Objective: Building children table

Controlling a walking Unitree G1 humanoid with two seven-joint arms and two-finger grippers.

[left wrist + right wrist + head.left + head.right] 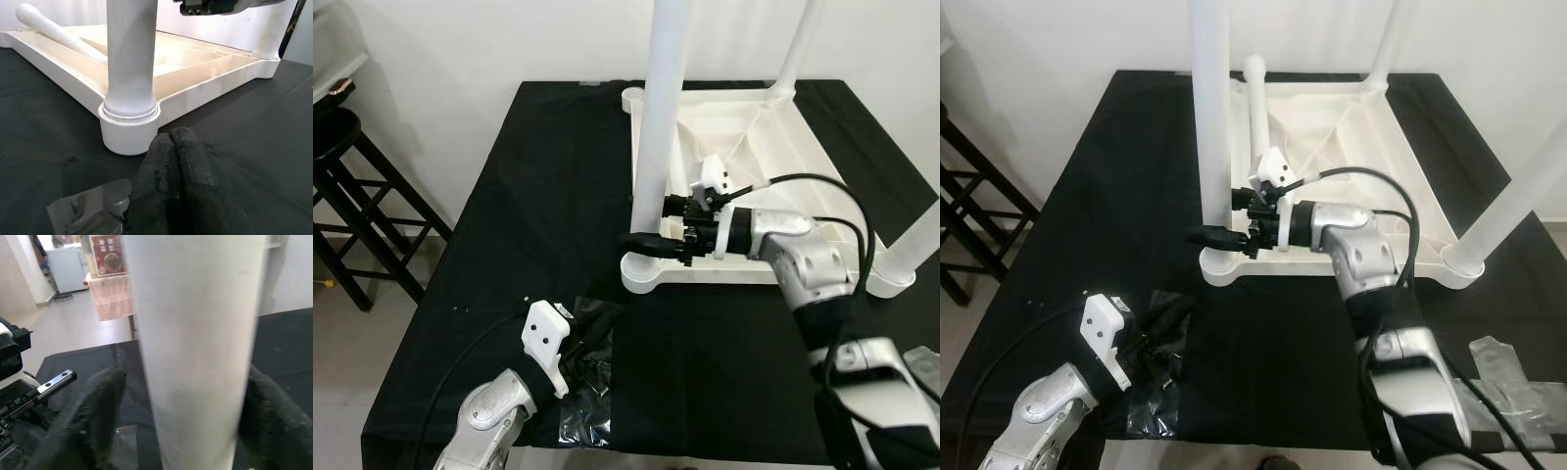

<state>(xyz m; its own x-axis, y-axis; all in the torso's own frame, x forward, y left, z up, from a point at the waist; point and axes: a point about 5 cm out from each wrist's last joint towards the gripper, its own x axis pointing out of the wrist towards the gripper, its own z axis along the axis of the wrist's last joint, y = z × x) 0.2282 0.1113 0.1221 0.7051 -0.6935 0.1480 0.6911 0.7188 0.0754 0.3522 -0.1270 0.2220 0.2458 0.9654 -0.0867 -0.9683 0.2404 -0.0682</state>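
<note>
1. Left eye view is showing a white plastic children's table [783, 147] lying upside down on a desk covered in black cloth [538, 196], toward the far right part of the desk.
2. Three white legs are standing up from the corner sockets of the upturned table; the near-left leg [661, 117] is rising straight from its round socket [641, 272] at the table's near-left corner.
3. A fourth, loose leg [1255, 108] is lying inside the upturned tabletop, along its left rim.
4. The right hand [651, 223] is reaching in from the right, level with the lower part of the near-left leg, just above the socket.
5. Right wrist view is showing the leg [195, 347] between that hand's two black fingers [93, 416], one finger on each side of it, so the right hand is open around the leg.
6. The left hand [597, 328] is sitting low over the near-left part of the desk, in front of the socket and apart from it.
7. Left wrist view is showing its fingertips [171, 166] pressed together, clenched on nothing, pointing toward the socket [129, 132].
8. A crumpled piece of clear plastic wrap [582, 387] is lying on the cloth under and beside the left hand.
9. A dark wooden stool [352, 206] is standing on the floor off the desk's left edge.
</note>
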